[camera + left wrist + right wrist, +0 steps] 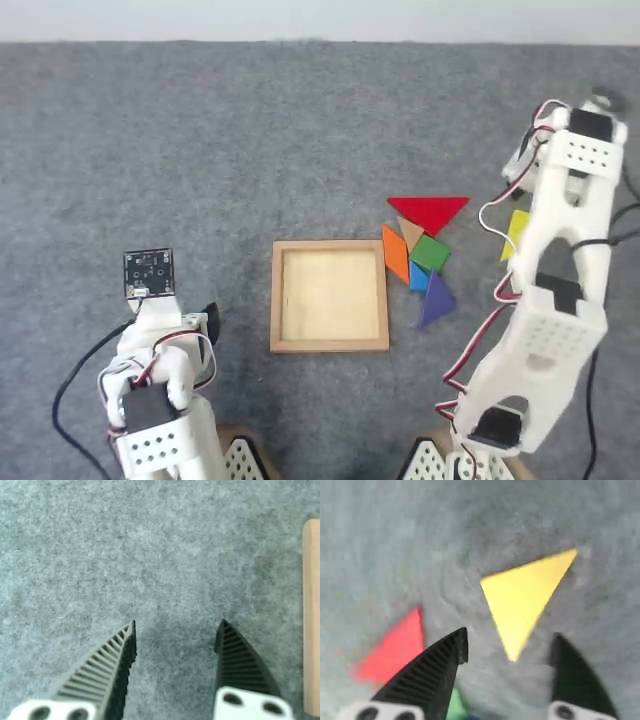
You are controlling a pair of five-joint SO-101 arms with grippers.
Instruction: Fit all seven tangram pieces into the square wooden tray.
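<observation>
The square wooden tray (278,300) lies on the grey carpet, its inside bare; its rim (311,615) edges the left wrist view. To its right sit a red triangle (428,211), a tan piece (410,231), an orange parallelogram (395,252), a green square (431,252), a blue piece (418,276) and a purple triangle (437,299). A yellow triangle (516,232) lies farther right, partly under the right arm. My right gripper (510,647) hangs open above the yellow triangle (525,597), with the red triangle (395,650) beside it. My left gripper (175,635) is open over bare carpet left of the tray.
Grey carpet covers the whole table. The right arm's white body (550,300) stretches along the right side from the front edge. The left arm's body (155,400) stands at the front left. The carpet's far edge (300,42) meets a pale wall.
</observation>
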